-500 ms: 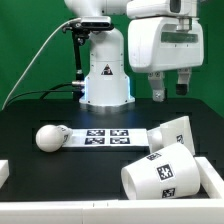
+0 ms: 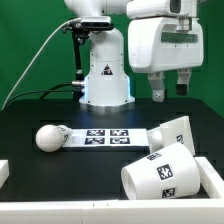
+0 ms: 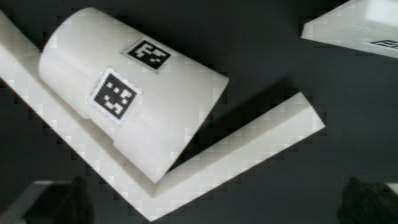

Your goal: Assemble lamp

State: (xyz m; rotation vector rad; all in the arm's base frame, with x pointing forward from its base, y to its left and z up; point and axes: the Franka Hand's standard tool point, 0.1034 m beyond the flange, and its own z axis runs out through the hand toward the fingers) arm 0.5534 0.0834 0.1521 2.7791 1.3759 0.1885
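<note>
The lamp's parts lie apart on the black table. The ball-headed bulb [image 2: 50,137] rests at the exterior view's left. Lying on its side at the front right is the large cone shade [image 2: 165,172] [image 3: 134,85], tags showing. It sits in the corner of a white L-shaped wall [image 3: 249,140]. The squarish base block [image 2: 174,131] [image 3: 365,25] stands just behind the shade. My gripper [image 2: 170,92] [image 3: 214,205] hangs high above the base and shade, open, with nothing between its fingers [image 3: 50,200].
The marker board [image 2: 105,137] lies flat between the bulb and the base. The big white robot pedestal [image 2: 105,75] stands at the back centre, in front of a green backdrop. White wall pieces [image 2: 210,172] edge the front right and front left of the table.
</note>
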